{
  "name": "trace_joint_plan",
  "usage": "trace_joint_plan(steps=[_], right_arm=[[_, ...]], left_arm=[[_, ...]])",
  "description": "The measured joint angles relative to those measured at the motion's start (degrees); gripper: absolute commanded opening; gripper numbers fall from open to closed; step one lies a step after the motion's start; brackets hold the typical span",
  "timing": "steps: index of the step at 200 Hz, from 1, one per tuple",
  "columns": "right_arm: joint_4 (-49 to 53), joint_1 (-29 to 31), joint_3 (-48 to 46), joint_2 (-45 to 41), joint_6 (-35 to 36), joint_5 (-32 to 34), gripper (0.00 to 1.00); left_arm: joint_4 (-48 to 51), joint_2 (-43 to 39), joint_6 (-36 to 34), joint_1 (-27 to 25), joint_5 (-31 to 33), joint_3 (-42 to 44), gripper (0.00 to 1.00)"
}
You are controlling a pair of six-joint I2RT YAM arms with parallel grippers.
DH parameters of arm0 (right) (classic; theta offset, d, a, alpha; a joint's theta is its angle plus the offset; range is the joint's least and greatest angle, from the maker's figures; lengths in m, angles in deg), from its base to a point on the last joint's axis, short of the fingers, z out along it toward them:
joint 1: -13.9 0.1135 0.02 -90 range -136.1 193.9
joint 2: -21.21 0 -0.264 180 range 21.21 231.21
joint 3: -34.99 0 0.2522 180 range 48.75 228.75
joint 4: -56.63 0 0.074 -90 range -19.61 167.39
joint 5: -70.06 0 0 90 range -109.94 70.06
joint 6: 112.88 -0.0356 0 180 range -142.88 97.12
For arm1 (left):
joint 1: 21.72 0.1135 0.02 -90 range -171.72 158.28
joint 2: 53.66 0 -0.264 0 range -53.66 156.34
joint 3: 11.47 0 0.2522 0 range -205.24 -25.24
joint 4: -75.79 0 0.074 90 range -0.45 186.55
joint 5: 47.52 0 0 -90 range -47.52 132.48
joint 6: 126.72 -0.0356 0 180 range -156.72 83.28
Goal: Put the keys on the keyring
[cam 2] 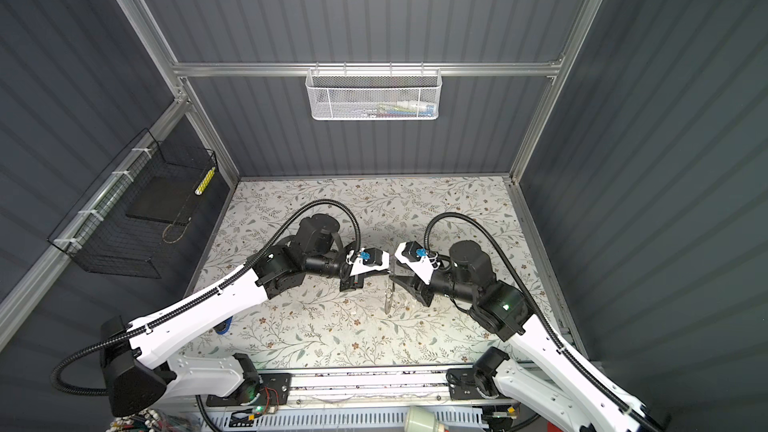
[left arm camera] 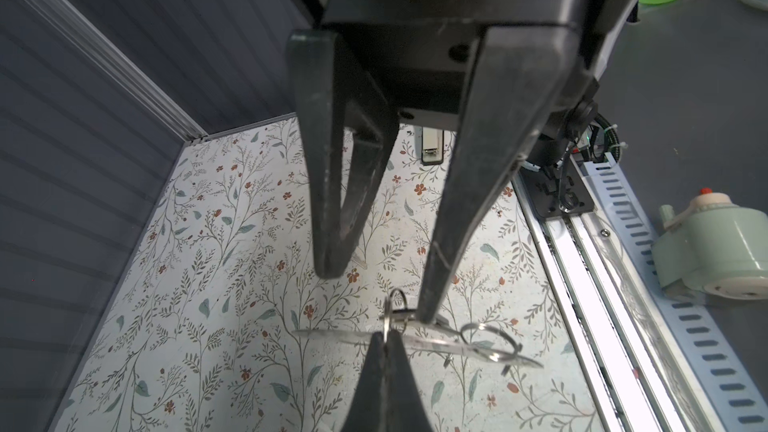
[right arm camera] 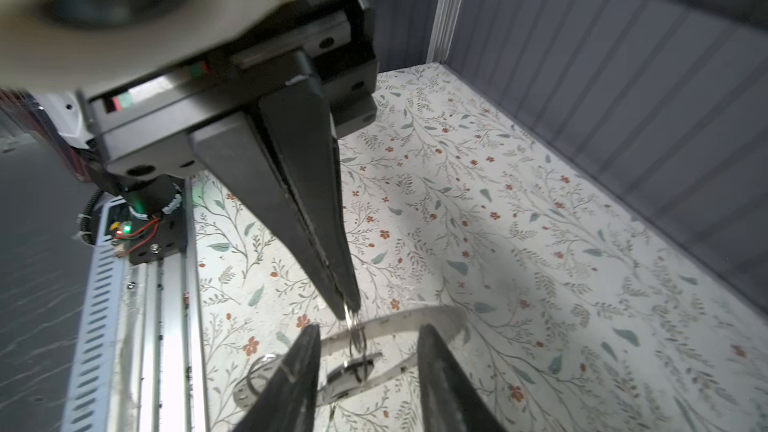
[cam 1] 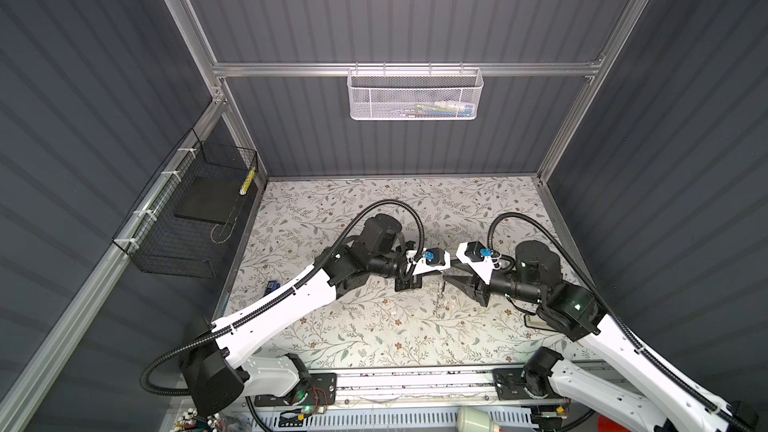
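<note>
Tabletop (right arm camera: pixel 540 243): wrist views alone show pincer's (right arm camera: pixel 348 309) small ring (right arm camera: pixel 357 332).

No legible text, numbers or logos in any view. Black-rimmed fob (left arm camera: pixel 432 147) on the mat behind the right gripper (left arm camera: pixel 376 295): pale panel, no characters resolve. White mesh basket (cam 1: pixel 415 95) on the wall far beyond that gripper: coloured contents, lettering too small to read. Blue block (cam 1: pixel 272 286), well back from the left gripper (left arm camera: pixel 386 336): unreadable.
</note>
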Motion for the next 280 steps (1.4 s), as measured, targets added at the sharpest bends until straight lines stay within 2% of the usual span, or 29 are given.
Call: trace_joint_plan(steps=[66, 103, 172, 230, 280], right_arm=[[-3.5, 0.0, -1.9, -2.3, -1.4, 5.2, 0.49], [-4.7, -0.1, -2.4, -3.3, -1.9, 7.6, 0.49], [-8.4, -0.2, -5.8, -11.5, -1.8, 10.7, 0.49], [-8.0, -0.2, -5.8, -10.1, -1.8, 16.4, 0.47], [-7.8, -0.2, -5.1, -7.5, -2.3, 13.1, 0.4]], left_arm=[[-16.7, -2.9, 12.0, 0.0, 1.4, 6.5, 0.0], [-22.4, -3.1, 16.2, 0.1, 1.5, 8.4, 0.0], [-27.6, -3.1, 19.2, 0.1, 0.6, 9.2, 0.0], [-30.4, -3.1, 19.9, 0.2, -1.8, 10.6, 0.0], [-34.6, -3.1, 21.8, 0.2, -3.8, 11.9, 0.0]])
